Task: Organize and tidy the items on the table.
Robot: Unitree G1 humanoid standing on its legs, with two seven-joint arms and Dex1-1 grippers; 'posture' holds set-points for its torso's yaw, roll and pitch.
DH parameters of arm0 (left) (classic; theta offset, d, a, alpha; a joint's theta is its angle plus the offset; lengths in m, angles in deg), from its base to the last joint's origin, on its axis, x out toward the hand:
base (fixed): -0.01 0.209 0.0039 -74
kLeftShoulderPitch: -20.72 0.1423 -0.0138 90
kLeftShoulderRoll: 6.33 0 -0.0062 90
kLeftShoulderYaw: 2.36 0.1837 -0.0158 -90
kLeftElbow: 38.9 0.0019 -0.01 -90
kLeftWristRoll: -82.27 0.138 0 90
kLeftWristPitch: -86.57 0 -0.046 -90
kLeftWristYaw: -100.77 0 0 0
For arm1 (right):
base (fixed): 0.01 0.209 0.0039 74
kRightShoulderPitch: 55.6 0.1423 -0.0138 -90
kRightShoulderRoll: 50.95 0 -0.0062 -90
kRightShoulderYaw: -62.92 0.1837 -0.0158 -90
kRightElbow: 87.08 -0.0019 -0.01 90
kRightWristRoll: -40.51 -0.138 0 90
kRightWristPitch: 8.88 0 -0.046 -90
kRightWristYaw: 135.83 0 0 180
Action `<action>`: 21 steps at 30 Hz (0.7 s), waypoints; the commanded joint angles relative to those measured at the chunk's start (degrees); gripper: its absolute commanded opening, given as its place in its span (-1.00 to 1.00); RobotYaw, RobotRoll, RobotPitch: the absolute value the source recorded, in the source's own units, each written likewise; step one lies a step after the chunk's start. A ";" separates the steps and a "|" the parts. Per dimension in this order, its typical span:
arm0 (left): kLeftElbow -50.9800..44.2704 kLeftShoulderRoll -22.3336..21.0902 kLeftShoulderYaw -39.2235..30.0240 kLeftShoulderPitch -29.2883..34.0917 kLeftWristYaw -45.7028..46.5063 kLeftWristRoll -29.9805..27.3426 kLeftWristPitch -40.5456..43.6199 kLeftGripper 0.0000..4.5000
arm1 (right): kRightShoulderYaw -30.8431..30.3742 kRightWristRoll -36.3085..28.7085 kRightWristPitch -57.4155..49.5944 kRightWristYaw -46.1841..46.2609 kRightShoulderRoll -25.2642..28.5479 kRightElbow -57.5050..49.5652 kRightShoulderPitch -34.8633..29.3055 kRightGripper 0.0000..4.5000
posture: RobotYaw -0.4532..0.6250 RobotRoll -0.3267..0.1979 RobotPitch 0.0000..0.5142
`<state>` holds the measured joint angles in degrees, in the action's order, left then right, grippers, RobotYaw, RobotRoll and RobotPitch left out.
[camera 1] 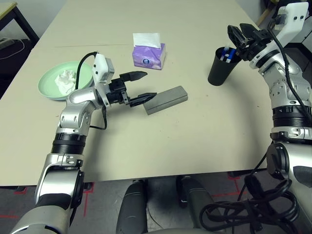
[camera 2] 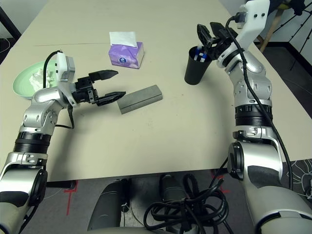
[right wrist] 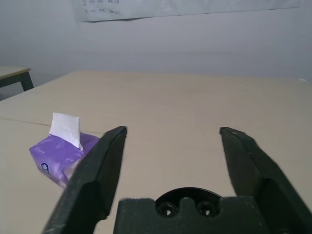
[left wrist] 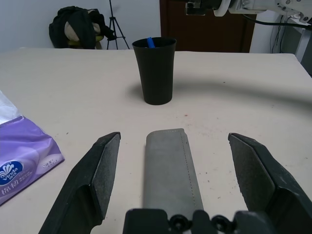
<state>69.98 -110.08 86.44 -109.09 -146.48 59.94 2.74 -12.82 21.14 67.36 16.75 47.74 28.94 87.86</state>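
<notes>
- While the right tool hangs released above the black cup, its fingers spread and empty, the pen step is judged to be finished: a blue-and-white pen stands inside the cup.
- The left tool is held level well above the bench, its fingers spread wide and grasping nothing; in the left wrist view the near end of the grey case lies between the two fingers, apart from both.
- The step in hand is judged to be the pick-up of the case. The left tool is well above the case, which lies untouched on the bench; the smooth sides could slip if only the very end is caught.
- The case is seen as a long, flat, grey oblong with a seam along one edge, lying closed and at a slant near the middle of the bench, well apart from the cup.
- A mint green plate sits near the left edge of the bench, behind the left arm, with a crumpled white tissue in it.
- A purple tissue pack, one white sheet standing up from it, rests farther back, between plate and cup.
</notes>
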 commanded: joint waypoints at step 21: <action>-7.04 8.34 -14.08 10.77 36.06 1.80 -2.71 1.00 | 0.95 -5.20 10.20 -1.73 -9.64 -15.49 -26.80 0.98 | -0.09 0.25 -0.54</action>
<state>62.72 -101.45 73.53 -99.85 -112.09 60.91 0.32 -12.04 15.50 77.50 13.95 38.18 14.42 62.20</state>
